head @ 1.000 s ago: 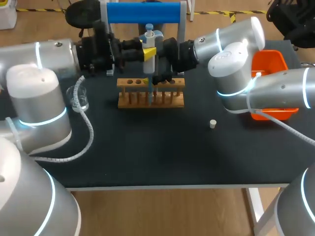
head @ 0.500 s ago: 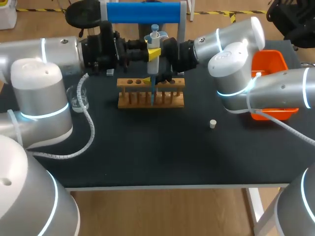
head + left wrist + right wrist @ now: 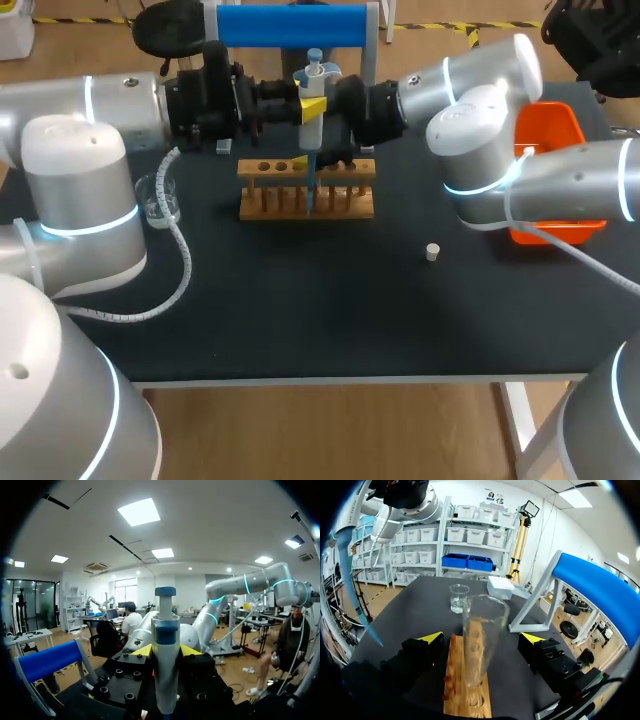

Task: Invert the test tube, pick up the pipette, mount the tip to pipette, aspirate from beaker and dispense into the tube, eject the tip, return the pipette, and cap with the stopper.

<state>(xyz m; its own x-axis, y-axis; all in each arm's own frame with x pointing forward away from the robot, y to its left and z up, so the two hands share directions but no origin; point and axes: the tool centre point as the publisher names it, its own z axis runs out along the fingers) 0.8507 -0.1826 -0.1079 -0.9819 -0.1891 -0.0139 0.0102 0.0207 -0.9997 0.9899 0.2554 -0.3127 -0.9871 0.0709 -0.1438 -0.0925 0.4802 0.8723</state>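
Observation:
My left gripper [image 3: 305,108] is shut on the white and blue pipette [image 3: 312,90] and holds it upright over the wooden rack [image 3: 270,205]. The long blue tip [image 3: 310,185] hangs down in front of the rack. In the left wrist view the pipette [image 3: 165,650] stands between the yellow fingertips. The clear test tube [image 3: 482,630] stands upright in the rack [image 3: 470,680]. My right gripper [image 3: 480,639] is open, one finger on each side of the tube, apart from it. The tip [image 3: 355,585] hangs off to one side, outside the tube.
A glass beaker [image 3: 160,200] with some liquid stands left of the rack; it shows ahead of the right gripper as the beaker [image 3: 458,598]. A small white stopper [image 3: 432,251] lies right of the middle. An orange bin [image 3: 550,130] is at the right edge, a blue-topped stand [image 3: 290,25] at the back.
My left arm carried the pipette a little to the right, then held still. The right gripper stayed open around the tube.

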